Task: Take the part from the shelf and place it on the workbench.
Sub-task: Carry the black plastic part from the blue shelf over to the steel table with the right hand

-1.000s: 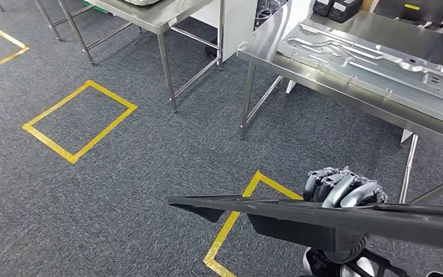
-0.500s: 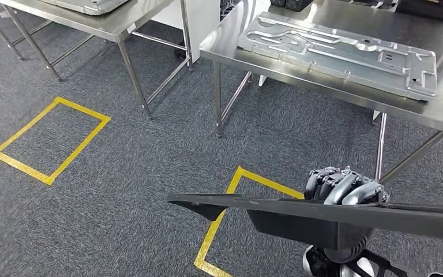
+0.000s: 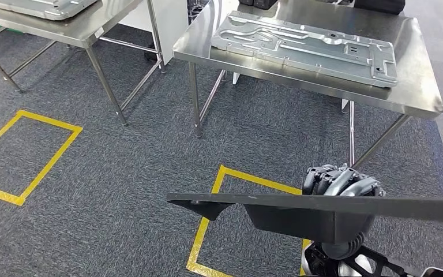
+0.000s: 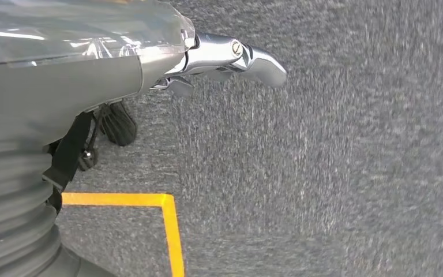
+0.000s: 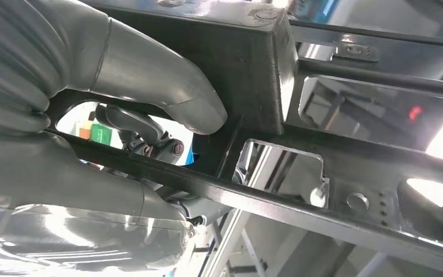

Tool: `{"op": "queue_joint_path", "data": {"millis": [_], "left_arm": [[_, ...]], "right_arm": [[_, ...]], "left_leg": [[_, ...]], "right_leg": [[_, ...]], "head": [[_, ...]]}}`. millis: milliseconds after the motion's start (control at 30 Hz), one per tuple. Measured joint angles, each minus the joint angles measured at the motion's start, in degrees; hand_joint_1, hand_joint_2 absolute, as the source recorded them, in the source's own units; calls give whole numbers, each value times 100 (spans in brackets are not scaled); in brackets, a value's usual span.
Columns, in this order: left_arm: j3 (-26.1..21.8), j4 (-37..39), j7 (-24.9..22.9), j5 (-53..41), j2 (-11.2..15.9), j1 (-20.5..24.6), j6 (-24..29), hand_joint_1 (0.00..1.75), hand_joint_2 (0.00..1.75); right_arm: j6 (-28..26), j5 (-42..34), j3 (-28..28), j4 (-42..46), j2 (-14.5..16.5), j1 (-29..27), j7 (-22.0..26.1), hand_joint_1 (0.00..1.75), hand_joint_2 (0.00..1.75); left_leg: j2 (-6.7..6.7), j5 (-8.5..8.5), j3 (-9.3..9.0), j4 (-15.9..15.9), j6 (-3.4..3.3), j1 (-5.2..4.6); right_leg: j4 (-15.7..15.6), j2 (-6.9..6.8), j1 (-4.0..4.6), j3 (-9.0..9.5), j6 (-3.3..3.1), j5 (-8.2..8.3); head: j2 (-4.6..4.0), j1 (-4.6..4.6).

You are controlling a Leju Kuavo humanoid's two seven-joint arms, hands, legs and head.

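1. A grey carpet (image 3: 121,173) bears yellow tape squares (image 3: 26,156).
2. A second steel bench (image 3: 63,29) stands at the far left, carrying a metal panel (image 3: 40,7).
3. Dark cases (image 3: 256,3) sit at the far edge.

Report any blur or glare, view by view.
Head view: sharp; ceiling light glares off the steel workbench. Left wrist view: carpet smeared by motion blur. Right wrist view: bright glare through the black part's openings; right hand in focus.

Grey ribbed wrist cover (image 4: 11,219), dark-fingered right hand (image 3: 341,183).
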State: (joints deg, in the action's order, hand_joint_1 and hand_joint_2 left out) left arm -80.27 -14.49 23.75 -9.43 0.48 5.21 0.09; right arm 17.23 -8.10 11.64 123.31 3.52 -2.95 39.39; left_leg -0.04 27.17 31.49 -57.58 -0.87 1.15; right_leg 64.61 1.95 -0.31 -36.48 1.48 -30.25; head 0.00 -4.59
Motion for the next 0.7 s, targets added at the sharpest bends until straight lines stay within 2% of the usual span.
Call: {"op": "queue_joint_path", "data": {"millis": [33,67,100,133,167,233,267,300,333,400,467,533,567,600,633,667,700], "left_arm": [[-2,1,-4,0,-8,-24,12,0,175],[-3,1,-5,1,-16,-47,21,0,175],[-4,1,-3,3,-21,-64,26,0,175],[-4,2,0,5,-24,-71,23,0,175],[-5,2,2,6,-28,-71,12,0,175],[-5,2,3,3,-40,-57,-34,0,175],[-5,2,2,1,-47,-48,-59,0,175],[-5,2,1,1,-52,-38,-76,0,175],[-5,2,-2,0,-55,-26,-86,0,175],[-5,2,-8,2,-57,2,-93,0,175],[-5,2,-12,3,-60,18,-101,0,175],[-4,2,-14,-9,-62,12,-107,0,175],[-3,2,-15,-14,-62,6,-109,0,175],[-3,2,-20,-17,-61,1,-110,0,175],[-3,3,-26,-13,-62,-2,-110,0,175],[-3,3,-35,-9,-62,-3,-113,0,175],[-2,4,-45,-4,-61,3,-118,0,175]], "right_arm": [[-18,73,19,-13,-13,-2,0,175,175],[-43,146,44,-19,-27,-38,0,175,175],[-67,204,68,-18,-51,-89,0,175,175],[-83,232,88,-14,-79,-130,0,175,175],[-93,238,103,-9,-108,-150,0,175,175],[-103,205,118,-5,-154,-111,0,175,175],[-105,181,119,-7,-168,-71,0,175,175],[-108,162,119,-8,-179,-37,0,175,175],[-110,150,117,-9,-187,-14,0,175,175],[-114,142,115,-10,-198,-5,0,175,175],[-110,138,115,-11,-208,14,0,175,175],[-103,134,115,-14,-215,31,0,175,175],[-100,131,115,-18,-216,33,0,175,175],[-98,123,115,-25,-218,37,0,175,175],[-103,107,115,-40,-219,57,0,175,175],[-118,80,115,-65,-219,97,0,175,175],[-141,40,115,-101,-219,161,0,175,175]], "left_leg": [[60,6,0,0,-18,-8],[121,13,-1,-1,-29,-14],[177,22,-5,-2,-30,-16],[226,32,-12,-4,-27,-16],[273,43,-26,-5,-15,-16],[360,76,-61,-12,27,-32],[404,94,-75,-16,56,-46],[447,109,-87,-19,84,-59],[497,120,-98,-17,114,-72],[578,148,-128,-11,174,-67],[394,328,-52,-252,232,-46],[122,689,261,-941,267,-30],[74,848,461,-1342,276,-28],[57,926,617,-1637,281,-29],[52,887,688,-1740,279,-29],[46,733,648,-1603,271,-29],[22,499,511,-1258,257,-28]], "right_leg": [[372,-91,-6,-181,20,-180],[699,-126,-17,-341,34,-302],[888,-145,-28,-434,45,-331],[860,-160,-37,-422,49,-250],[631,-190,-44,-308,44,-86],[-119,-382,-18,68,-1,256],[-409,-472,5,207,-35,348],[-570,-530,29,276,-67,376],[-616,-525,52,281,-94,361],[-641,-402,34,279,-153,383],[-684,-295,0,304,-222,409],[-696,-191,-8,315,-263,416],[-694,-133,-4,314,-270,416],[-692,-72,0,316,-273,415],[-687,-6,3,320,-275,414],[-681,58,4,326,-273,414],[-671,121,4,332,-268,411]], "head": [[0,0],[0,0],[0,0],[0,0],[0,0],[0,0],[0,-1],[0,-1],[0,-1],[0,0],[0,-1],[0,-1],[0,-1],[0,-1],[0,-1],[0,-2],[0,-1]]}}
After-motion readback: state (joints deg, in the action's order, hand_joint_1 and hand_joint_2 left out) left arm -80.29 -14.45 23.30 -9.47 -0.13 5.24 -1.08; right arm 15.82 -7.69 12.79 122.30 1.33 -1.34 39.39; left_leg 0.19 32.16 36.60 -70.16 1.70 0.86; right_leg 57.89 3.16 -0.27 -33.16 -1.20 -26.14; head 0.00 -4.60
